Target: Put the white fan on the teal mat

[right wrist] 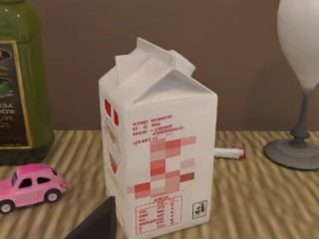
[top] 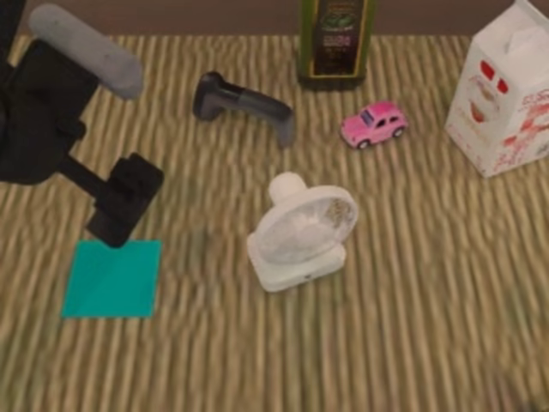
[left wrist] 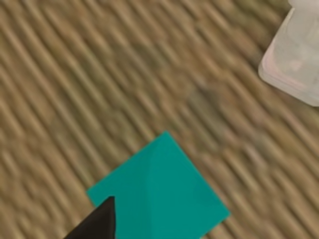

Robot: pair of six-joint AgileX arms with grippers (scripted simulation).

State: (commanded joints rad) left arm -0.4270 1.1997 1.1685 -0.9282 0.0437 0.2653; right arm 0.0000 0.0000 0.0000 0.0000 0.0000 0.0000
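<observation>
Left pincer [top: 120, 225] over teal mat's [top: 113, 278] far edge, white fan [top: 302, 232] apart.

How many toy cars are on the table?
1. The pink toy car sits at the back, between the green bottle and the white carton. None other shows.
</observation>
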